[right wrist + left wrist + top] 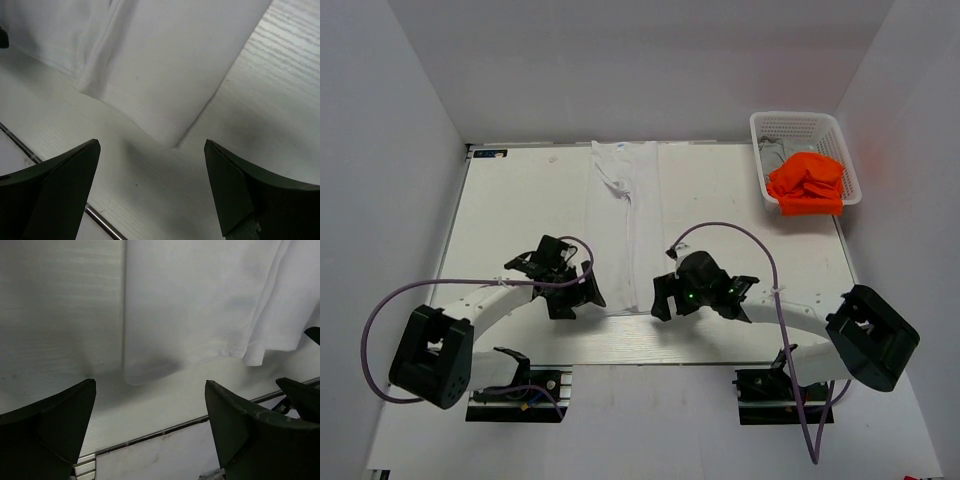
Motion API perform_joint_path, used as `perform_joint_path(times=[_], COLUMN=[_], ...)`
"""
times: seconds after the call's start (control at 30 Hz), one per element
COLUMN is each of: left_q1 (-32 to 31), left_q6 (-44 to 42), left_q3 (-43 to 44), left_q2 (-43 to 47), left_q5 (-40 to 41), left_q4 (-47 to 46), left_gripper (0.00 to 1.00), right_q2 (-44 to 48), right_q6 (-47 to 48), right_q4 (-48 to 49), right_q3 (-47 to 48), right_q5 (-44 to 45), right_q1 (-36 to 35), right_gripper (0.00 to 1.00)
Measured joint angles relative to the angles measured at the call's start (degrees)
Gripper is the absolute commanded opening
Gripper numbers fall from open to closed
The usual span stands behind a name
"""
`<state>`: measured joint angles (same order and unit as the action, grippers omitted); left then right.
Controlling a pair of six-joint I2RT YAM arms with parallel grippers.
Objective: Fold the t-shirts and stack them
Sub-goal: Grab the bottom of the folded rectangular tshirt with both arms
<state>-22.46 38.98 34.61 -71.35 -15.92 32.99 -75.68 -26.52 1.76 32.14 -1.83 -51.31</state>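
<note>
Hovering low over the near part of the pale wood-grain bench (520, 210), the left black two-finger tool (575, 303) had its fingers spread wide apart, with nothing between them. Its wrist camera looked past them to the near left corner of the plain white t-shirt (625, 230), which lay just ahead of the fingertips. The right black two-finger tool (662, 298) sat across from it on the other side of the cloth. It was likewise spread apart and held nothing, and the shirt's near right corner lay just beyond its fingertips. Whether either tool touched the bench could not be told.

The white t-shirt lay between the two tools, folded lengthwise into a long narrow strip. It ran from its near hem straight up the middle of the bench to the far edge, with a rumpled crease along its centre.

In the far right corner stood a white plastic lattice basket (790, 118). A crumpled bright orange t-shirt (807, 182) filled its nearer part, and a grey t-shirt (775, 152) showed behind it.
</note>
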Motion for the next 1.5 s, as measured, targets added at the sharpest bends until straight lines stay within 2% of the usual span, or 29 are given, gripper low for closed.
perform_joint_path(times=[0.1, 0.13, 0.27, 0.37, 0.47, 0.53, 0.57, 0.6, 0.63, 0.67, 0.73, 0.8, 0.87, 1.0, 1.17, 1.5], left_q1=[-0.5, -0.6, -0.9, -0.9, -0.9, -0.9, -0.9, -0.9, -0.9, -0.9, -0.9, -0.9, -0.9, -1.1, -1.3, -0.3], left_q6=[0.0, 0.0, 0.0, 0.2, 0.4, 0.5, 0.5, 0.5, 0.5, 0.5, 0.5, 0.5, 0.5, 0.5, 0.3, -0.4], left_q3=[-0.9, -0.9, -0.2, 0.4, 0.9, 1.0, 1.1, 1.2, 1.3, 1.4, 1.4, 1.7, 2.3, 3.1, 5.3, 17.0], left_q2=[-1.5, -2.1, -5.9, -8.6, -11.1, -12.0, -12.3, -12.5, -12.7, -12.8, -13.0, -13.4, -14.0, -14.0, -12.3, -14.0], left_q5=[-2.0, -2.7, -4.1, -5.4, -6.9, -7.5, -7.6, -7.7, -7.8, -7.9, -8.2, -8.6, -8.8, -7.8, -2.6, -1.0], left_q4=[-1.0, -1.4, -2.7, -3.4, -4.1, -4.3, -4.3, -4.3, -4.3, -4.3, -4.4, -4.3, -4.0, -3.0, -1.6, -2.8], left_gripper=[0.91, 0.81, 0.60, 0.41, 0.26, 0.23, 0.20, 0.19, 0.17, 0.09, 0.00, 0.00, 0.00, 0.00, 0.00, 0.00], right_q2=[-0.9, -1.0, -1.3, -2.1, -3.7, -5.2, -6.0, -6.7, -7.6, -8.3, -9.0, -9.1, -9.0, -7.5, -5.8, -8.9], right_q6=[0.0, 0.0, -0.3, -0.7, -1.2, -1.3, -1.3, -1.1, -1.5, -1.5, -1.7, -1.8, -2.0, -2.1, -1.6, -1.4], right_q4=[-0.9, -1.1, -1.4, -1.0, -0.4, -0.1, 0.1, 0.1, 0.0, 0.0, -0.2, -0.8, -1.5, -3.0, -3.9, -4.7], right_q3=[0.1, 0.1, 0.1, 0.1, 0.9, 2.0, 2.4, 2.7, 2.9, 3.0, 3.4, 3.5, 3.6, 3.6, 4.7, 16.7], right_q5=[-1.9, -2.3, -3.4, -3.8, -4.5, -5.0, -5.2, -5.3, -5.6, -6.0, -6.1, -5.9, -5.4, -3.2, 0.1, 7.8], right_q1=[0.3, 0.4, 0.9, 1.2, 1.7, 1.9, 2.0, 2.2, 2.3, 2.3, 2.6, 2.6, 2.6, 2.6, 2.6, 3.7], right_gripper=[0.90, 0.90, 0.90, 0.80, 0.77, 0.66, 0.46, 0.35, 0.28, 0.22, 0.20, 0.08, 0.00, 0.00, 0.00, 0.00])
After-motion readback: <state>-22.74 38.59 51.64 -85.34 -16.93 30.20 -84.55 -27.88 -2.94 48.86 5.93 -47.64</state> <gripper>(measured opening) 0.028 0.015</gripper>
